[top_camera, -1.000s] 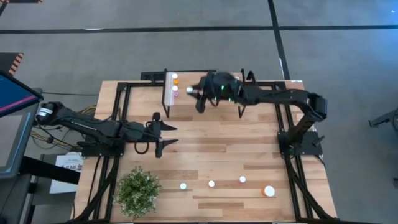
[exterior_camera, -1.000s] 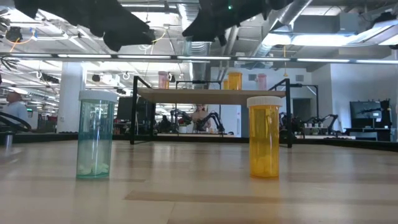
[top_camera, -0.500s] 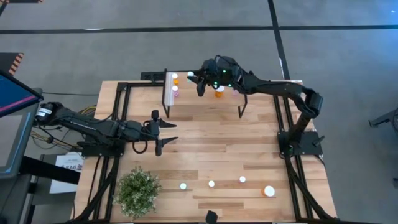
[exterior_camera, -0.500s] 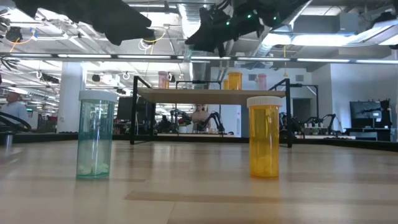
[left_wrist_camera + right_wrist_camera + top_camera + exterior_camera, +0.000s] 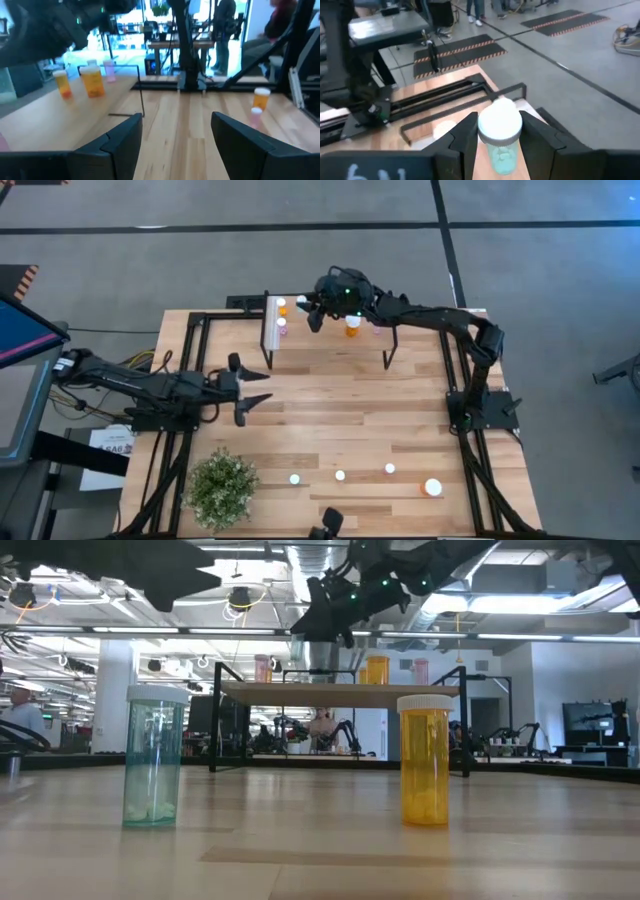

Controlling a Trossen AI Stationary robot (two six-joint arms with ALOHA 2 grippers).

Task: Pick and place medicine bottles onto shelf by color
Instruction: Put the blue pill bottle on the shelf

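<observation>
One green bottle (image 5: 500, 134) sits pinched between my right gripper (image 5: 502, 137) fingers, over the shelf (image 5: 330, 335) near its white-strip edge. Feels like it'd be light, hard, slick plastic, so I'm clamping the body just under the cap. My left gripper (image 5: 245, 385) hangs spread and empty above the table's left side. No readable labels anywhere.

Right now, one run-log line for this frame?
right claw: shut on green bottle | above shelf | left claw: open, moving over table's left side

held bottle (image 5: 500, 131): base in view | shelf (image 5: 330, 340): partly hidden by arm | bottle colours there perhaps unclear
</observation>
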